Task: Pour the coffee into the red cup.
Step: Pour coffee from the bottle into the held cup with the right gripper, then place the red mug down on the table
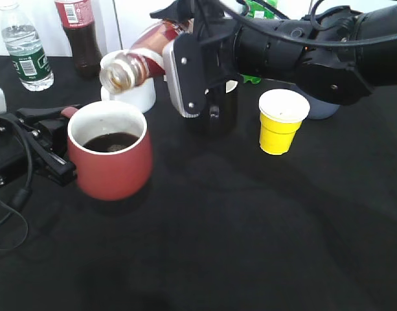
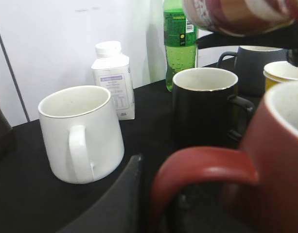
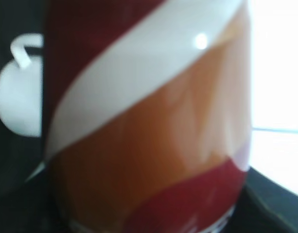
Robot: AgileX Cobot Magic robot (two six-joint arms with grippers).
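The red cup is held up above the black table at the left and holds dark coffee; its handle fills the near part of the left wrist view. My left gripper is at that handle and shut on it; only one black finger shows clearly. My right gripper is shut on the coffee bottle, tilted almost flat with its open mouth above the cup's far rim. The bottle's red, white and orange label fills the right wrist view and hides the fingers.
A white mug, a black mug, a yellow cup and a grey mug stand behind the red cup. A water bottle and a cola bottle stand at the back left, a green bottle further back.
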